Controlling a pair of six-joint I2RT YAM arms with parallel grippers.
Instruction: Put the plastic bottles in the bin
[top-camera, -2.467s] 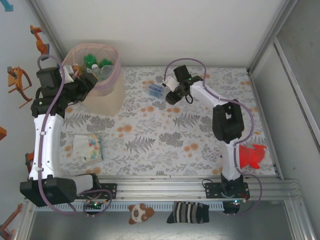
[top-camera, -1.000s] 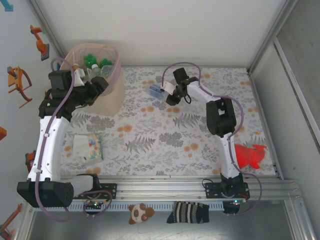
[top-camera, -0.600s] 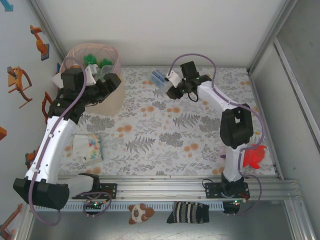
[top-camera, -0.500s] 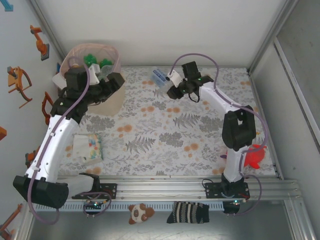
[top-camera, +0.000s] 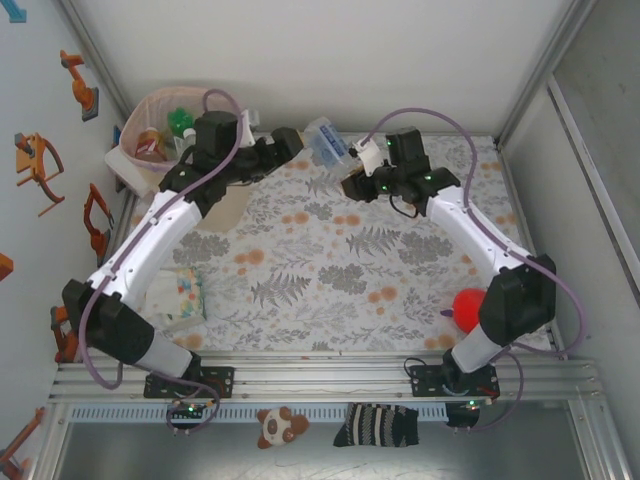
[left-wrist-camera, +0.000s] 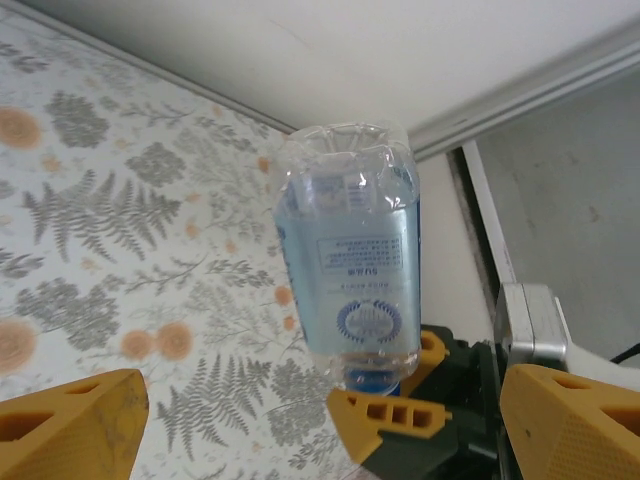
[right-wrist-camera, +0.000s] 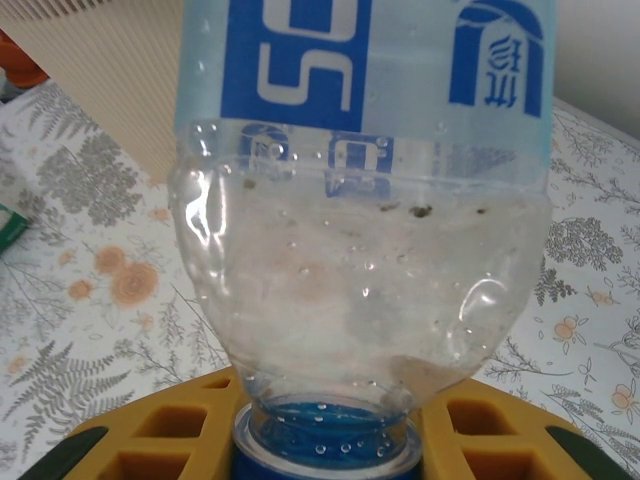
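- The pale pink bin (top-camera: 131, 120) holds several bottles, a green bottle (top-camera: 180, 121) among them.
- Right of the bin, the right gripper (right-wrist-camera: 325, 440) pinches a clear, blue-labelled bottle (top-camera: 324, 144) by its blue-capped neck, with the base turned toward the bin.
- Between the bin and that bottle, the left gripper (top-camera: 288, 141) faces the bottle's base, fingers spread wide and apart from it.

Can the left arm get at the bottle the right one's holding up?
Probably yes. The left fingers stand open, facing the bottle with nothing between. The right fingers pinch only its cap end, leaving the body free.
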